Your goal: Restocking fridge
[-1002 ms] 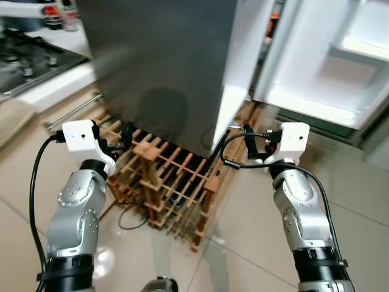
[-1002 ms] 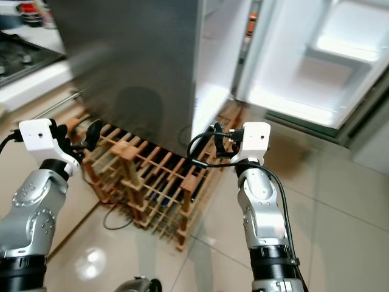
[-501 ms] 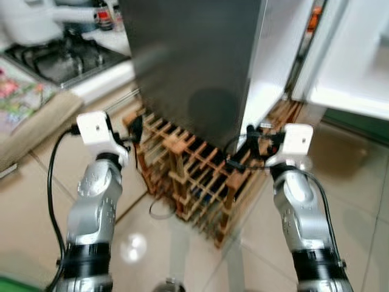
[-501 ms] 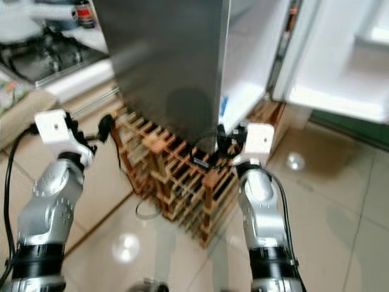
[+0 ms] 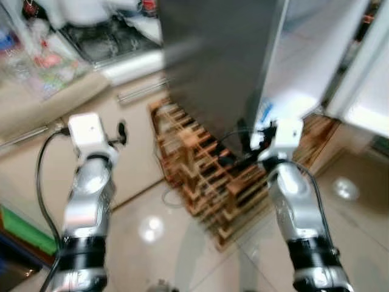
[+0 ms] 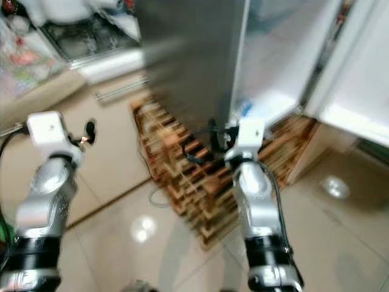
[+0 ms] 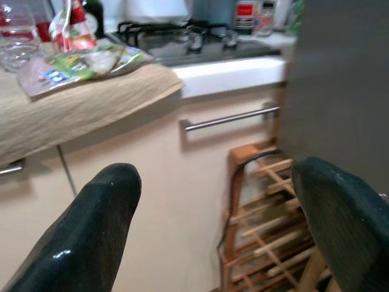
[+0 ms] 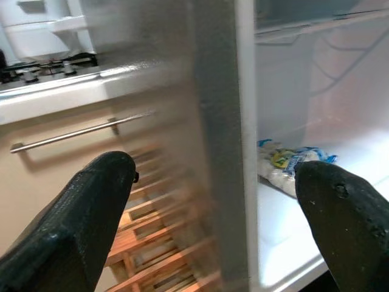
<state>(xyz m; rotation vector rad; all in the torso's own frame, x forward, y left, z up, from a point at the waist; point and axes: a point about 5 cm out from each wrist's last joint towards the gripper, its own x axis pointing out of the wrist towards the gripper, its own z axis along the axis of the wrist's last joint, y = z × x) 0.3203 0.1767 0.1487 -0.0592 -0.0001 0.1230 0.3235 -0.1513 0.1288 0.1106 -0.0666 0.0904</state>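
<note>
- Two arms are showing ahead of me, both raised at about the same height, and the head views are blurring.
- Far to my left, a counter (image 5: 55, 100) is carrying a packet (image 7: 91, 61) and a stove top (image 7: 182, 42), with a pale cabinet (image 7: 182, 176) and its bar handle (image 7: 231, 117) under them.
- I am holding the left gripper (image 7: 213, 231) out in front of that cabinet; its fingers (image 7: 91, 237) are standing wide apart and grasping nothing.
- In the middle, a wooden wine rack (image 5: 209, 176) is sitting on the tiled floor (image 5: 152, 243), pushed against the foot of the fridge.
- The fridge (image 5: 219, 55) is rising behind the rack, its grey side (image 8: 176, 91) facing me and its door (image 5: 371, 79) standing ajar to the right.
- I am keeping the right gripper (image 8: 213, 225) just before the fridge's front edge; its fingers (image 8: 91, 225) are spread, empty.
- Inside the lit white compartment, a bag (image 8: 285, 167) is lying on the shelf (image 8: 285, 219).
</note>
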